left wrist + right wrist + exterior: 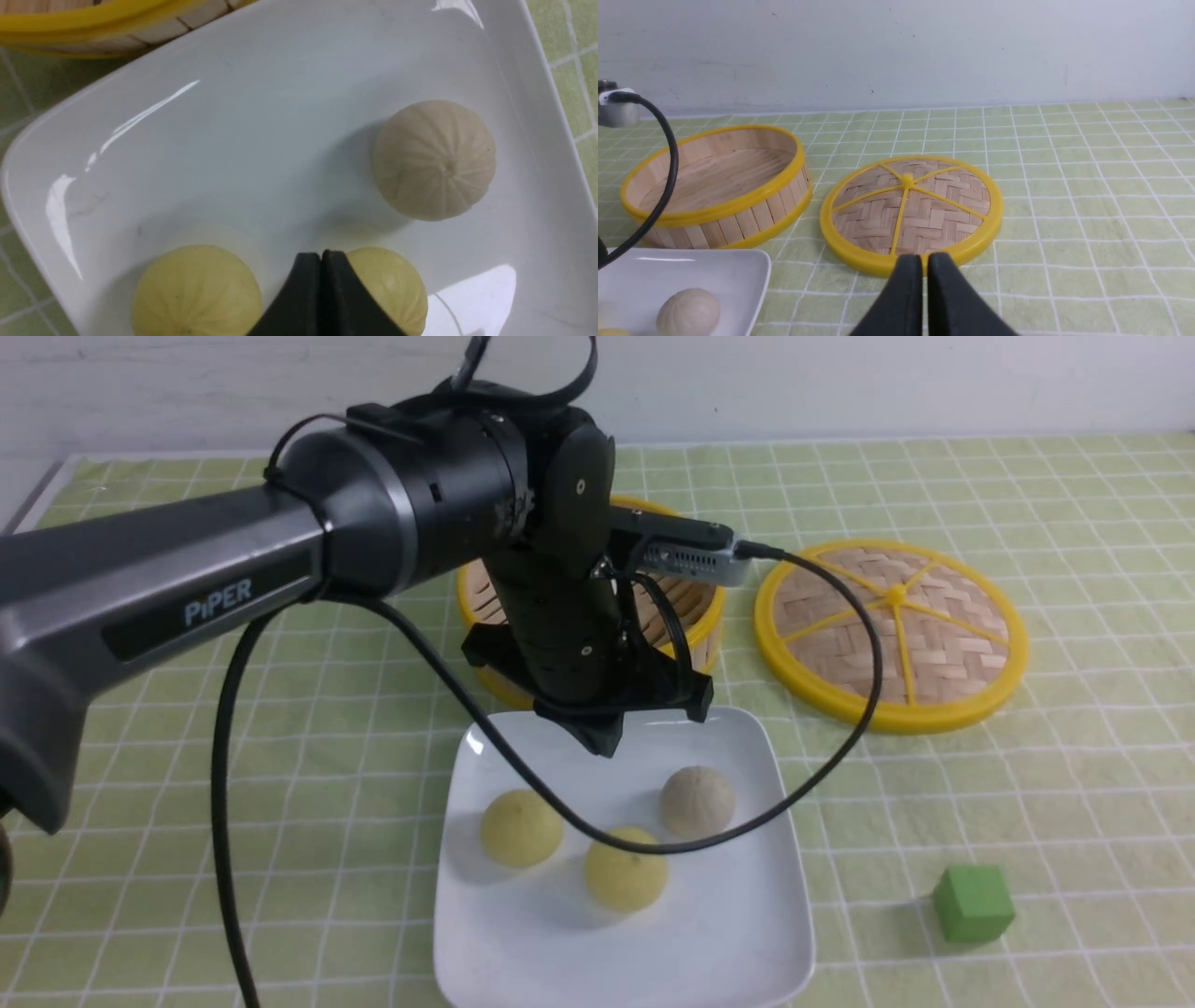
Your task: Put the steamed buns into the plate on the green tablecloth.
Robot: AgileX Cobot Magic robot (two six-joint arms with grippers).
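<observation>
Three steamed buns (625, 882) rest inside the plate (560, 952), a glossy white square dish with rounded corners and a raised rim that catches bright reflections. Two buns are pale yellow and the greyish-beige bun (697, 800) lies nearest the plate's right rim; all are small domes with fine pleats running to a centre point, and none touches another.

Behind the plate stands a round steamer basket (752, 214) of pale bamboo slats with yellow rims. Its flat woven lid (896, 635), crossed by yellow spokes, lies just to the basket's right. A matte green cube (974, 903) sits apart, right of the plate.

The green tablecloth (1027, 803), light yellow-green with a thin white grid, covers the table up to a plain white wall (840, 383).

The left pincer (597, 742), black and tapered, hangs over the far part of the plate with its jaws pressed together, gripping nothing. A black cable (224, 756) loops from the arm across the buns. In its wrist view, the right pincer (924, 256) points nearly level toward the lid, jaws drawn together to a hairline slit, empty.
</observation>
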